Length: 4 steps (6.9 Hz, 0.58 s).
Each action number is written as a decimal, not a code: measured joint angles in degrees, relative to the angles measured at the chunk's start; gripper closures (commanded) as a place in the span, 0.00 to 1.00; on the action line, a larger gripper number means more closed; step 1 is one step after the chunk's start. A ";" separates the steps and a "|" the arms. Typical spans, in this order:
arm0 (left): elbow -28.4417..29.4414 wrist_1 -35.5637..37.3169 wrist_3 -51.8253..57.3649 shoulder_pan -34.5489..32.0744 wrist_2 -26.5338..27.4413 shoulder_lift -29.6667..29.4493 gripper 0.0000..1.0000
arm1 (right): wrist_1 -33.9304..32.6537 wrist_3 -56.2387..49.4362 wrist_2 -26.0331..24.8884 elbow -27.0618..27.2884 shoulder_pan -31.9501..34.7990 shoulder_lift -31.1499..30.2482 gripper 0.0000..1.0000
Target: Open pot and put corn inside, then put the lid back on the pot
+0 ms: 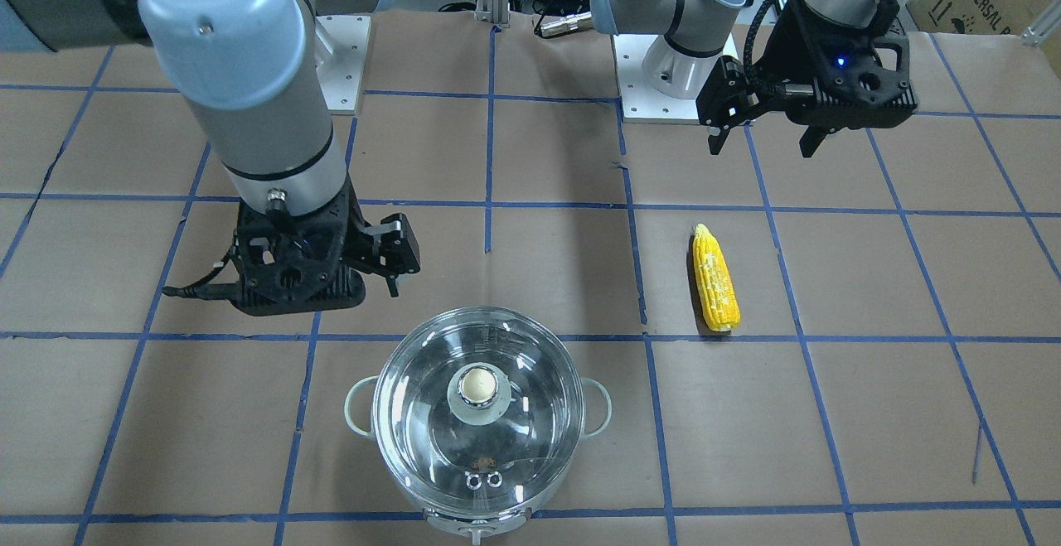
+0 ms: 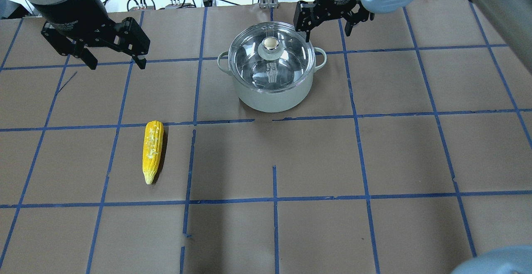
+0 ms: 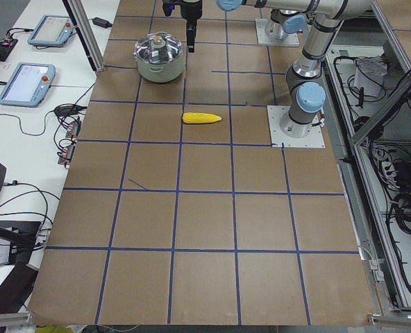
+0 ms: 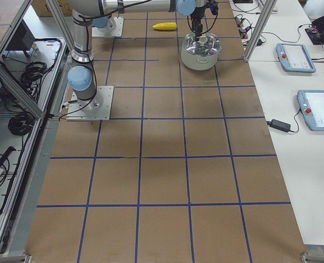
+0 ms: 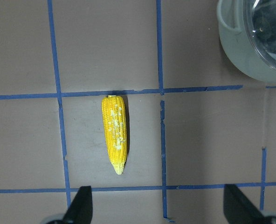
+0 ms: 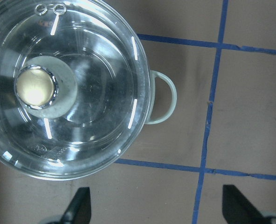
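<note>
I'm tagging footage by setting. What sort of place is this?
Probably a robotics lab or test cell, not a kitchen: a paper-covered table gridded with blue tape, an arm base bolted to it, and teach pendants lying alongside.

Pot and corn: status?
Left gripper open, empty, clear of corn. Right gripper open, empty, beside pot. Lid on pot, corn flat on table. Nothing blocking.
</note>
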 measured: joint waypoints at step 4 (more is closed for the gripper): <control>-0.02 -0.01 -0.06 -0.01 0.00 0.00 0.00 | -2.04 0.28 1.21 -6.70 2.66 10.05 0.02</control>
